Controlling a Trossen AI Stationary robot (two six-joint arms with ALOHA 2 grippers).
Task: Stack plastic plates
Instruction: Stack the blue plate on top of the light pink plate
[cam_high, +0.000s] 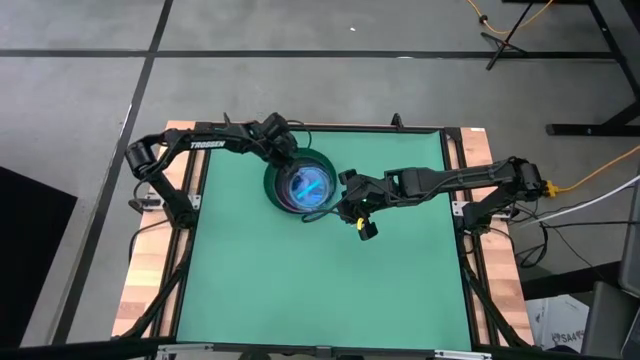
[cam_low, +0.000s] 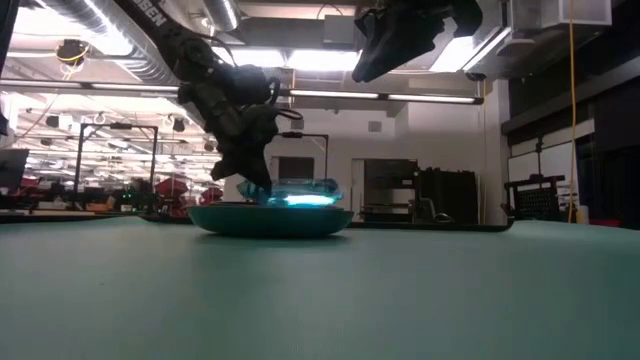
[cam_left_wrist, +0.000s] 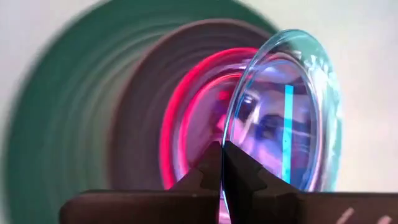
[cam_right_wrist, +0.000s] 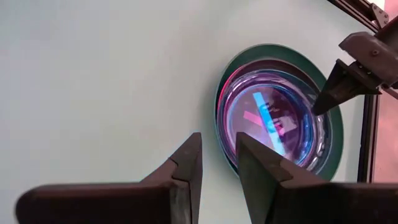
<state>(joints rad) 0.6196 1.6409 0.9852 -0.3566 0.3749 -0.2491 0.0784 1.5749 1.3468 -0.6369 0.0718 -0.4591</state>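
A stack of plastic plates stands on the far middle of the table. The large dark green plate (cam_high: 322, 163) is at the bottom, with a dark grey plate (cam_left_wrist: 134, 106) and pink plates (cam_left_wrist: 186, 106) nested in it. A translucent cyan plate (cam_left_wrist: 292, 106) is just above them. My left gripper (cam_high: 285, 165) is at the stack's far-left rim, shut on the cyan plate. My right gripper (cam_right_wrist: 217, 158) is open and holds nothing; it hovers above the table just right of the stack, high in the low view (cam_low: 400, 40). My left gripper pinches the top cyan plate's rim (cam_left_wrist: 229, 134) between its two fingers, on the stack's far-left side. The fingers slant down from the far left (cam_low: 255, 165). The plate (cam_low: 300, 190) is held tilted just above the stack.
The green mat (cam_high: 320, 290) has free room on its near half and to both sides of the stack. Wooden table edges (cam_high: 150, 280) and frame rails run along the left and right. Cables (cam_high: 590, 190) lie beyond the right edge.
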